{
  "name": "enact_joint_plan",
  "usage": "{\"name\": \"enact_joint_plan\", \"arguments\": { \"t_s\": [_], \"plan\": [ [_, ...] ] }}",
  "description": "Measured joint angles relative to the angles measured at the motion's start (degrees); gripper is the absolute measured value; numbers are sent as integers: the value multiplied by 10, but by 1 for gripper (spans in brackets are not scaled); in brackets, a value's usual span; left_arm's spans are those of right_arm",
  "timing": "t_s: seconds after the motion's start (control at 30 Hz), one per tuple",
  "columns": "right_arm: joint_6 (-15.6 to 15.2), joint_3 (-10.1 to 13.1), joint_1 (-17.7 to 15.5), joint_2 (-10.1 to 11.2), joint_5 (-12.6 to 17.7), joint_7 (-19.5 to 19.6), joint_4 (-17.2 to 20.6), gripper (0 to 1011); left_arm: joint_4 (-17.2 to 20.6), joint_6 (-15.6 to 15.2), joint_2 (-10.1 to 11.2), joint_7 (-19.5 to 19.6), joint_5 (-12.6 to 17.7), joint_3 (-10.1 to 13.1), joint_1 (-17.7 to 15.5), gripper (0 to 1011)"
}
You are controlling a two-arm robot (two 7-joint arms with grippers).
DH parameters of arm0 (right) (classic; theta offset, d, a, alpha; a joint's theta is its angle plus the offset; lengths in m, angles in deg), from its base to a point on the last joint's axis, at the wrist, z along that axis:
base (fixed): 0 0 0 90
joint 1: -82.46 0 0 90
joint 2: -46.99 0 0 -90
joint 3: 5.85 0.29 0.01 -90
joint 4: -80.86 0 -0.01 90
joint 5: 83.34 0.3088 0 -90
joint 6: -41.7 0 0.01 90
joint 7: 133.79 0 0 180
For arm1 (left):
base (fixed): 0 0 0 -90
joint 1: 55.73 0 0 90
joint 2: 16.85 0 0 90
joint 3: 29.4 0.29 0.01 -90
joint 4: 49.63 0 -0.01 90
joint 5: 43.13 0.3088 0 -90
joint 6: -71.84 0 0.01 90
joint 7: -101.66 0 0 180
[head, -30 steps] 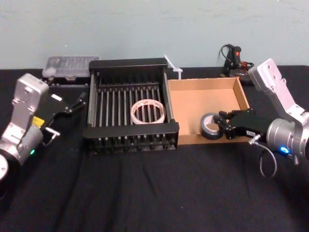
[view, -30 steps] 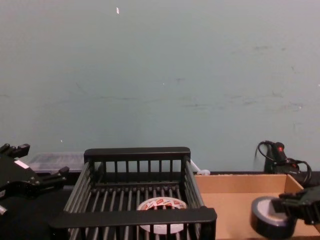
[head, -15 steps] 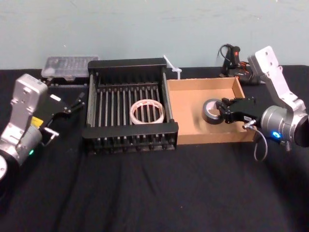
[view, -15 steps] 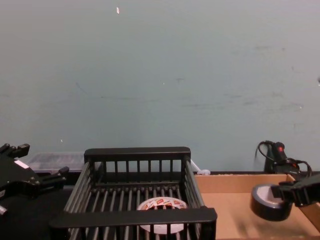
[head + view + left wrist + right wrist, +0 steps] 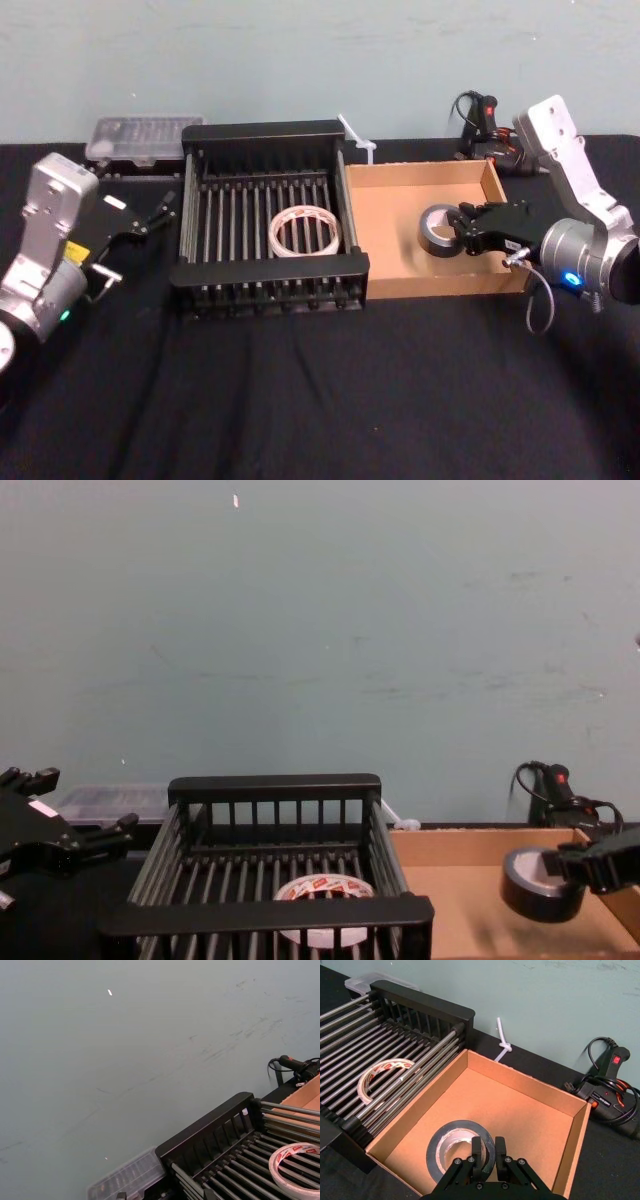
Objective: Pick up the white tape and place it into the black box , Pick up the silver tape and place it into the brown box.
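Observation:
The white tape [image 5: 306,231], with red markings, lies flat on the bars inside the black box [image 5: 263,133]; it also shows as the white tape [image 5: 382,1077] and the white tape [image 5: 322,895]. My right gripper [image 5: 462,232] is shut on the silver tape [image 5: 438,229], holding it upright a little above the floor of the brown box [image 5: 420,172]. From the wrist, the fingertips [image 5: 476,1146] pinch the rim of the silver tape [image 5: 455,1152] over the brown box [image 5: 520,1080]. My left gripper [image 5: 135,235] is open, left of the black box.
A clear plastic case [image 5: 135,135] sits at the back left. A white zip tie [image 5: 358,140] lies behind the boxes. A black corded tool [image 5: 485,125] rests at the back right. Black cloth covers the table in front of the boxes.
My right gripper has carried the silver tape back from the brown box's front wall to over its middle. The left arm has hardly moved.

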Motion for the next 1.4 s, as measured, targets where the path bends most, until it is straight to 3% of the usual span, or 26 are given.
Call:
{"name": "enact_joint_plan", "arguments": {
  "t_s": [0.17, 0.3, 0.63, 1.1, 1.23, 1.4],
  "plan": [
    [0, 0, -1, 1, 1, 0, 1, 168, 0, 0, 0, 0, 0, 0, 0, 1001],
    [0, -1, -1, 1, 1, 0, 2, 252, 0, 0, 0, 0, 0, 0, 0, 1001],
    [1, -1, -2, 2, 2, -1, 3, 612, 0, 0, 0, 0, 0, 0, 0, 1001],
    [3, 1, -6, 1, -1, 3, 6, 982, 0, 0, 0, 0, 0, 0, 0, 1001],
    [37, 15, -26, -12, -26, 45, 18, 1002, 0, 0, 0, 0, 0, 0, 0, 1001],
    [122, 28, -69, -32, -87, 139, 32, 1002, 0, 0, 0, 0, 0, 0, 0, 1001]
  ]
}}
